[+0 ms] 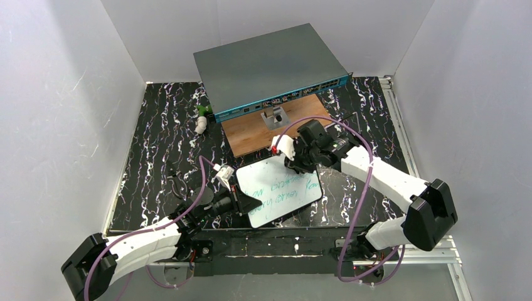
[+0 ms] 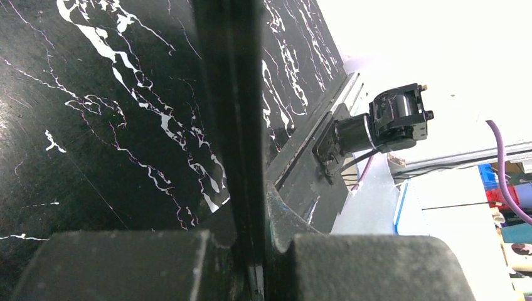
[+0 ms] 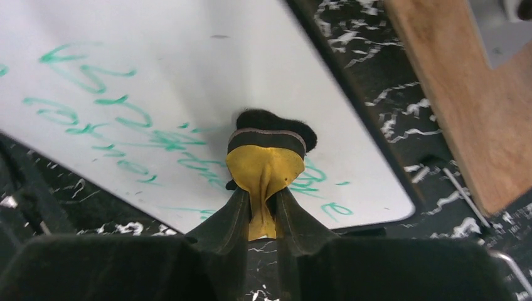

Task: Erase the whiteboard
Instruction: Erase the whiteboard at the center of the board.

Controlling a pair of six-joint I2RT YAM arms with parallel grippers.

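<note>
The whiteboard (image 1: 276,191) lies near the table's front, with green handwriting across it. My left gripper (image 1: 246,202) is shut on its left edge; in the left wrist view that edge (image 2: 229,94) runs as a thin dark strip between the closed fingers (image 2: 251,266). My right gripper (image 1: 293,160) hovers at the board's far right part, shut on a yellow eraser (image 3: 263,169). The eraser's black felt (image 3: 276,123) rests on the whiteboard (image 3: 157,56) beside the green letters, as the right wrist view shows, with the right gripper (image 3: 263,210) clamped on the eraser's folded yellow back.
A large grey box with a teal front (image 1: 270,66) stands at the back, on a brown wooden board (image 1: 257,135) with a small metal bracket (image 1: 273,118). A little white and green object (image 1: 201,119) lies at the back left. White walls enclose the black marbled table (image 1: 163,144).
</note>
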